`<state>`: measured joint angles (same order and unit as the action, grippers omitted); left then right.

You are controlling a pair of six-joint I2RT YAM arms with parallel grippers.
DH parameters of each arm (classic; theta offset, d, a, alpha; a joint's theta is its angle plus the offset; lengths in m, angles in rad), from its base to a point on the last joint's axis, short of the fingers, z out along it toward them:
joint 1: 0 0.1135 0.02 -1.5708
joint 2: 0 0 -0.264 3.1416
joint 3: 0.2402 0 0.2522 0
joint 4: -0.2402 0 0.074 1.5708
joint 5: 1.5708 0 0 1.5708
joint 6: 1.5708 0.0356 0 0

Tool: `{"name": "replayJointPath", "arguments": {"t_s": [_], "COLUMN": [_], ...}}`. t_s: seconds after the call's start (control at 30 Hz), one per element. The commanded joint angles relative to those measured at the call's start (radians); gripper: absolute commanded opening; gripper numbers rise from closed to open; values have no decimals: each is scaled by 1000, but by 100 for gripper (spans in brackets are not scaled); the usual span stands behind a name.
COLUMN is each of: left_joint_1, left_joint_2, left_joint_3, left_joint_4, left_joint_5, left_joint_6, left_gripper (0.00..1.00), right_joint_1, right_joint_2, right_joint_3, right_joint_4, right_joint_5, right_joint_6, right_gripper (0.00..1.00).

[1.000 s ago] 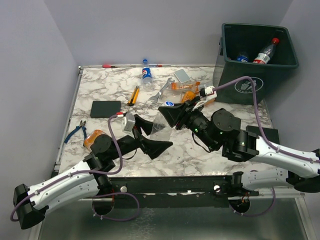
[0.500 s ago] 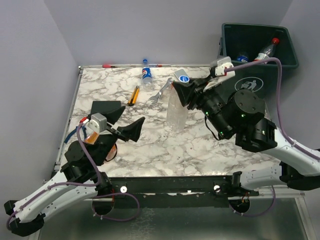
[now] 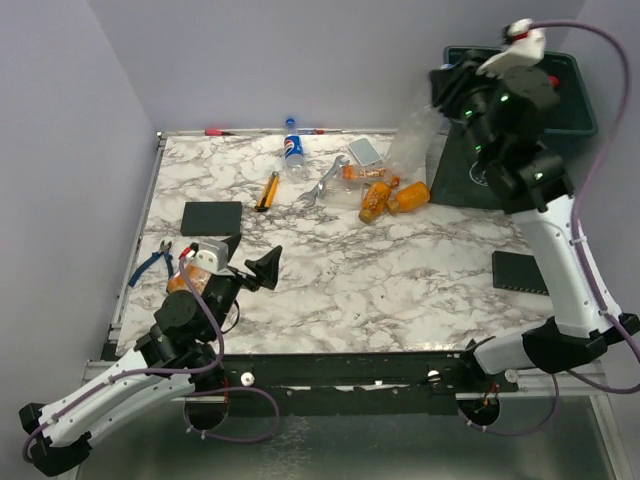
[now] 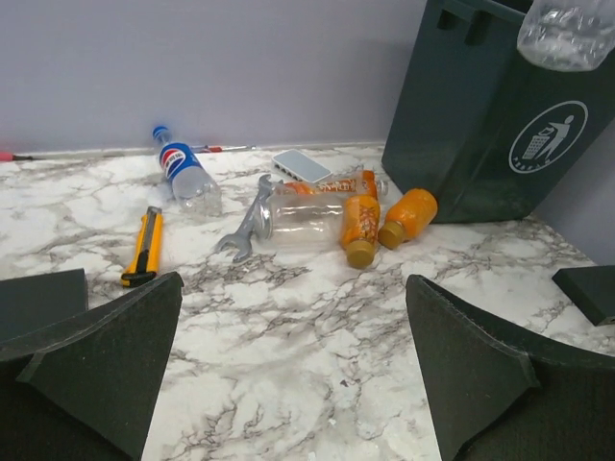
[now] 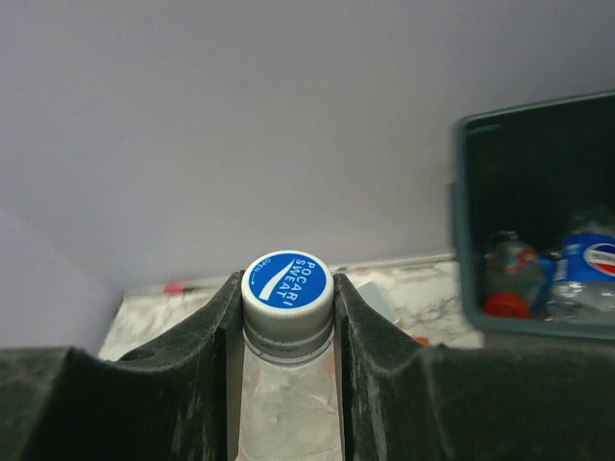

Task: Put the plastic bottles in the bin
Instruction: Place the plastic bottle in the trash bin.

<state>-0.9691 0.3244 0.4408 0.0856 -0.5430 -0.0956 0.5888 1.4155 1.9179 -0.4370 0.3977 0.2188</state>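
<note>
Left arm [image 3: 110, 385] is seen low and folded near its base with left gripper [image 4: 293, 288] spread wide and holding nothing, while right arm [image 3: 560, 250] is raised high, right gripper [image 5: 286, 298] clamped on the neck of a clear bottle [image 3: 410, 140].

Clear plastic bottle [image 5: 286, 384], seemingly matt plastic bin [image 4: 461, 134]

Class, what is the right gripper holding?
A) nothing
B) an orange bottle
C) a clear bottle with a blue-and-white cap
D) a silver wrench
C: the right gripper is shut on the neck of a clear bottle, whose blue-and-white cap sticks up between the jaws.
</note>
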Motion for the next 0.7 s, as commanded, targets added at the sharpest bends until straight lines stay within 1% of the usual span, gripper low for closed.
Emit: {"name": "replayJointPath", "arguments": {"t_s": [0.0,0.03,0.07,0.1,0.17,0.27,0.3,0.33,0.43,0.47,0.5,0.57,0.67], "left_joint_1": [-2,-2,-2,-2,-2,-2,-2,-2,-2,-2,-2,-2,-2], "left_joint_2": [-70,-85,-97,-105,-108,-96,-92,-88,-84,-83,-83,-83,-78], "left_joint_3": [-50,-57,-58,-60,-59,-52,-49,-47,-45,-45,-45,-45,-45], "left_joint_4": [-37,-38,-38,-38,-38,-42,-44,-44,-45,-45,-46,-47,-47], "left_joint_5": [-58,-68,-78,-75,-66,-47,-39,-29,-19,-21,-24,-30,-30], "left_joint_6": [-46,-51,-60,-62,-59,-59,-62,-62,-58,-55,-51,-47,-40], "left_gripper": [99,99,99,99,99,99,99,99,99,99,99,99,99], "right_joint_1": [-353,-423,-468,-486,-489,-489,-489,-490,-492,-494,-498,-502,-507], "right_joint_2": [-12,-5,4,14,32,82,82,68,-5,-16,-9,29,74], "right_joint_3": [32,36,47,62,76,155,149,108,-83,-117,-117,-66,-36], "right_joint_4": [34,44,56,70,141,165,198,259,580,664,705,707,715], "right_joint_5": [-233,-248,-241,-205,-132,-14,19,41,80,87,100,141,167], "right_joint_6": [291,331,349,340,251,158,128,101,15,-9,-32,-75,-121], "right_gripper": [0,0,0,0,0,0,0,0,0,0,0,0,0]}}
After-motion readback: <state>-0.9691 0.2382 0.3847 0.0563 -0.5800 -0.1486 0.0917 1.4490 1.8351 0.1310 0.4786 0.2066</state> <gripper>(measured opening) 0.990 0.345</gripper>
